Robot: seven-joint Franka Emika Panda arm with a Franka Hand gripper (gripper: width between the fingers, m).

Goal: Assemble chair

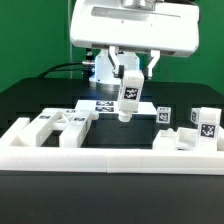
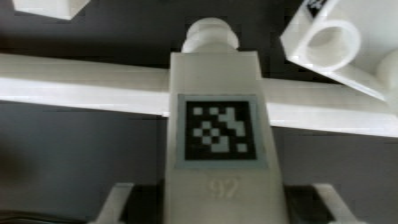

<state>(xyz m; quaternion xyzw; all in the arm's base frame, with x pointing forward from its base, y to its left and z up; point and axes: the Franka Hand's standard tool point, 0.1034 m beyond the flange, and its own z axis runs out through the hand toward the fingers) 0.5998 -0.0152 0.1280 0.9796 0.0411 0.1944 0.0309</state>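
My gripper (image 1: 128, 84) is shut on a white chair leg (image 1: 128, 96) and holds it upright over the dark table, near the middle. The leg carries a marker tag on its face. In the wrist view the leg (image 2: 224, 120) runs out from between my fingers (image 2: 125, 200), tag toward the camera, and ends in a narrower round tip (image 2: 210, 35). Other white chair pieces lie in a group on the exterior view's left (image 1: 55, 126). More tagged blocks stand on its right (image 1: 196, 128).
A long low white barrier wall (image 1: 110, 156) runs along the front. The marker board (image 1: 103, 104) lies behind the leg. In the wrist view a long white strip (image 2: 80, 85) crosses under the leg, and a white piece with a round hole (image 2: 338, 45) lies beyond it.
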